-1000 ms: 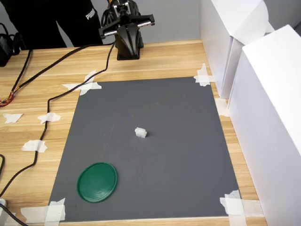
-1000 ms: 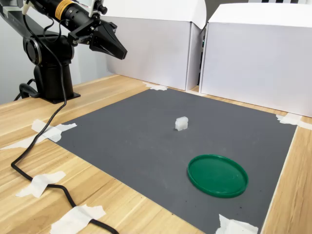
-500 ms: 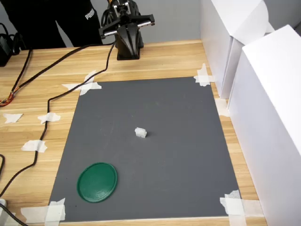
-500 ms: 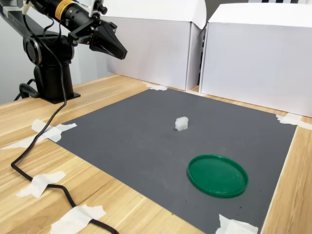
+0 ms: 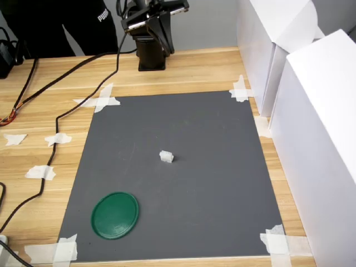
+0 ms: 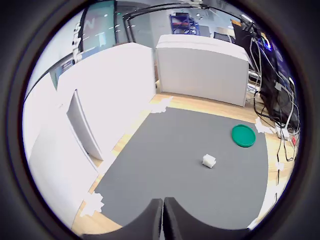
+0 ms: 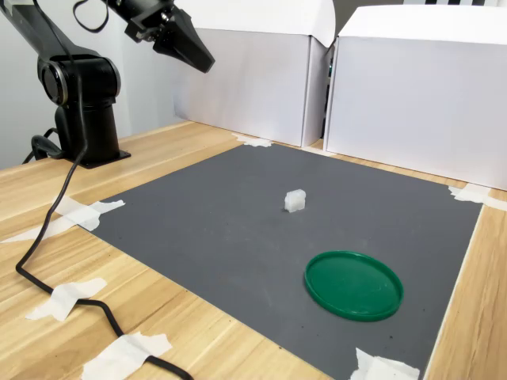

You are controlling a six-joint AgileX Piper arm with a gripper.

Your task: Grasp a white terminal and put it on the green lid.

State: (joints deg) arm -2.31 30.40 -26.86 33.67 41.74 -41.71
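Gripper (image 7: 207, 65) high near arm base, fingers pressed together, holding nothing. White terminal (image 5: 166, 157) sits mid grey mat (image 5: 222, 183), well apart from green lid (image 5: 115, 215). Best next: spread fingers wide, come straight down over terminal, pinch gently.

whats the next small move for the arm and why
Probably open the jaws and bring the gripper down toward the white terminal. It hangs high near the arm's base, jaws closed and empty in the wrist view, while the terminal sits alone mid-mat, apart from the green lid.
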